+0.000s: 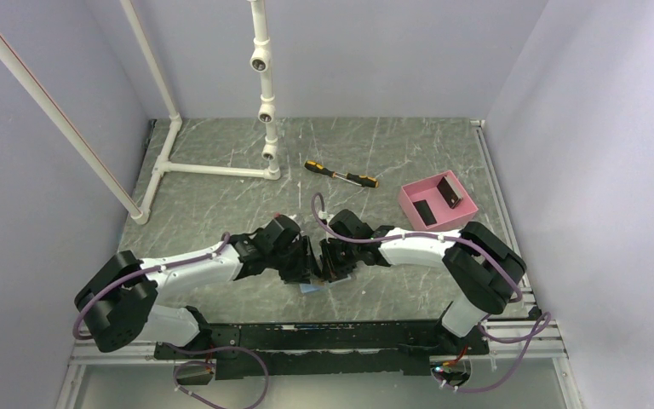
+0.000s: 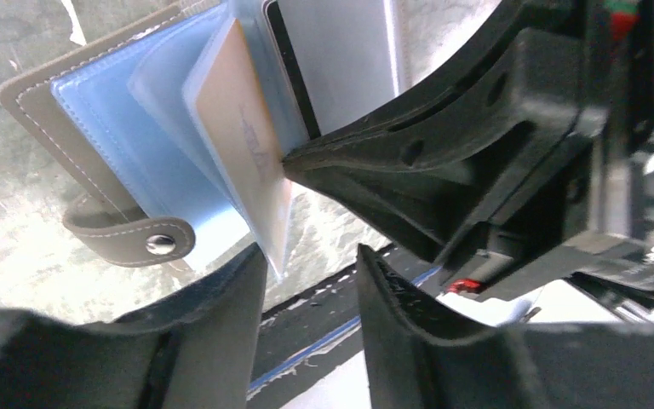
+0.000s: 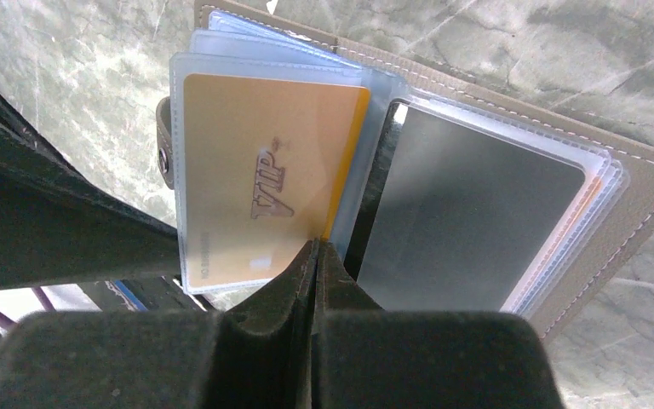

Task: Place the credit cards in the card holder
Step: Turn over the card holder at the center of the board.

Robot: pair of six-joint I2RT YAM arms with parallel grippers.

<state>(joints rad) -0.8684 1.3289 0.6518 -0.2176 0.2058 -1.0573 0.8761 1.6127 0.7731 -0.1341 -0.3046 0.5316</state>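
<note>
The card holder (image 3: 639,183) lies open on the table, grey outside with light-blue clear sleeves (image 2: 111,128). A tan credit card (image 3: 255,183) marked VIP sits in the left sleeve, its orange right edge showing. My right gripper (image 3: 317,245) is shut on that card's lower right corner. A dark grey credit card (image 3: 468,221) fills the right sleeve. My left gripper (image 2: 311,251) stands open just below the holder, with the corner of the tan card's sleeve (image 2: 274,247) hanging beside its left finger (image 2: 213,324). In the top view both grippers (image 1: 315,260) meet over the holder (image 1: 311,289).
A pink tray (image 1: 409,200) at the right holds two dark cards (image 1: 424,211). A yellow-and-black screwdriver (image 1: 341,173) lies behind the grippers. A white pipe frame (image 1: 213,169) stands at the back left. The holder's snap strap (image 2: 132,239) points toward the left gripper.
</note>
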